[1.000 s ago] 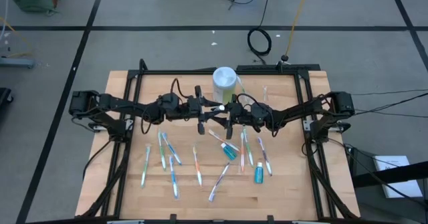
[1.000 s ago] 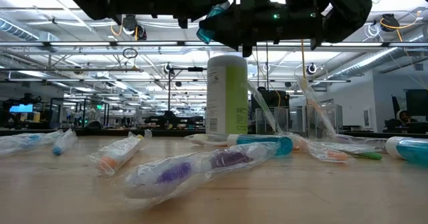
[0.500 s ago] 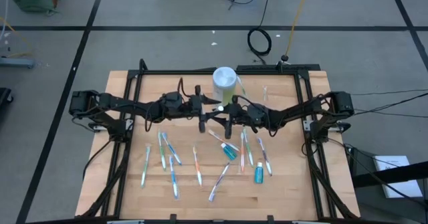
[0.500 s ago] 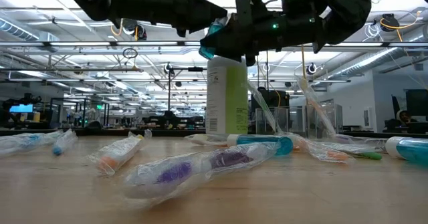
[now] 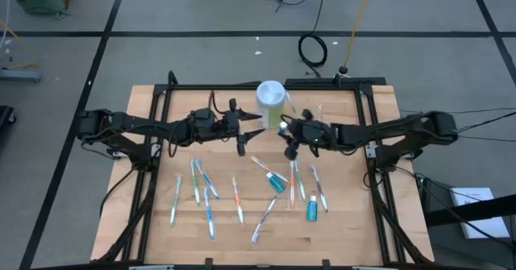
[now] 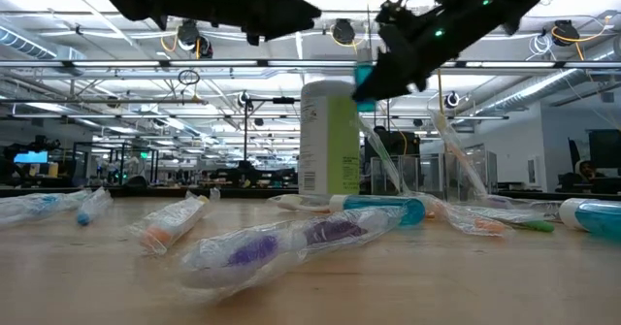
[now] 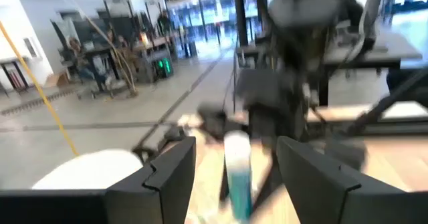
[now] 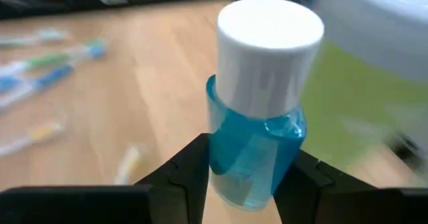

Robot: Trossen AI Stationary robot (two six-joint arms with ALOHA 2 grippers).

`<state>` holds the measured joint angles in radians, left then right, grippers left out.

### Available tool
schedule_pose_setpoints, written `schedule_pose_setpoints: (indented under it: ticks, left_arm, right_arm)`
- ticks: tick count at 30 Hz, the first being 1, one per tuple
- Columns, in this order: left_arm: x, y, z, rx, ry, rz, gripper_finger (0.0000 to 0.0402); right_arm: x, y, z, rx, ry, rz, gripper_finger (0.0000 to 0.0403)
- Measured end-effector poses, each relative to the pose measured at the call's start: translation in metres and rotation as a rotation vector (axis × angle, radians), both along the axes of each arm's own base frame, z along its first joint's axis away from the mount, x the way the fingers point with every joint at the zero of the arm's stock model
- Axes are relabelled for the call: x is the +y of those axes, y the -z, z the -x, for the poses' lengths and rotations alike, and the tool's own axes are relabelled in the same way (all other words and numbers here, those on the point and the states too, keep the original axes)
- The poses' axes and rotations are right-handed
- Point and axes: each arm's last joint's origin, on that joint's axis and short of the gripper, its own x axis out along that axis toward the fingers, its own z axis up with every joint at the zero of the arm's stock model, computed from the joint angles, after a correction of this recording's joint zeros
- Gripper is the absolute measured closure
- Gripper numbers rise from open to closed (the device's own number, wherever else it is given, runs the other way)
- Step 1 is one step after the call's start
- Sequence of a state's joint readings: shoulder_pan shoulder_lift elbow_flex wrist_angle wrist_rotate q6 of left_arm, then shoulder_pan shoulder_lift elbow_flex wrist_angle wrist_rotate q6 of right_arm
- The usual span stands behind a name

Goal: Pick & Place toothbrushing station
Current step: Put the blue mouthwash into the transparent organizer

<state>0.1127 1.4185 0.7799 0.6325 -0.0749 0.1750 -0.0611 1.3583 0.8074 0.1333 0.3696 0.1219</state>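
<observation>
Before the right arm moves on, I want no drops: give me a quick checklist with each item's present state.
1. Right gripper shut on the tube: ok, both fingers press its blue body below the white cap.
2. Left gripper clear of the tube: ok, its fingers stand apart with nothing between them.
3. Tube lifted off the table: ok, the low view shows it high in the air.
4. Cup upright: ok.
5. Cup free of the right gripper: ok, though they sit close together.
</observation>
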Motion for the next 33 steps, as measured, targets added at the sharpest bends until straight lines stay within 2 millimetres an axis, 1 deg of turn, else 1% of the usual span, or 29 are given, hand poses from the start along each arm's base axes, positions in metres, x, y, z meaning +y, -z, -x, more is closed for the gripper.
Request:
schedule_pose_setpoints:
  ticks: [2, 4, 7, 10, 16, 21, 28, 33]
  left_arm:
    - [0.000, 0.003, 0.000, 0.024, -0.001, 0.003, 0.0196]
    - [0.000, 0.003, 0.000, 0.031, -0.001, 0.004, 0.0203]
    - [0.000, 0.004, 0.000, 0.030, -0.001, 0.028, 0.0211]
    - [0.000, 0.004, 0.000, 0.026, -0.001, 0.050, 0.0218]
    - [0.000, 0.004, 0.000, 0.027, -0.001, 0.056, 0.0222]
    - [0.000, 0.004, 0.000, 0.028, 0.000, 0.055, 0.0222]
    - [0.000, 0.004, 0.000, 0.032, 0.001, 0.053, 0.0222]
    - [0.000, 0.005, 0.000, 0.032, 0.001, 0.052, 0.0222]
  right_arm:
    - [0.000, -0.004, 0.012, 0.027, 0.097, 0.001, 0.0277]
    - [-0.001, -0.001, 0.022, 0.033, 0.203, 0.021, 0.0278]
    - [-0.006, 0.012, 0.033, 0.049, 0.311, 0.064, 0.0278]
    - [-0.015, 0.026, 0.041, 0.078, 0.363, 0.052, 0.0278]
    - [-0.029, 0.045, 0.050, 0.107, 0.364, -0.065, 0.0278]
    - [-0.034, 0.057, 0.057, 0.141, 0.387, -0.090, 0.0278]
    - [-0.042, 0.062, 0.061, 0.144, 0.433, -0.106, 0.0278]
    - [-0.043, 0.063, 0.057, 0.114, 0.429, -0.105, 0.0272]
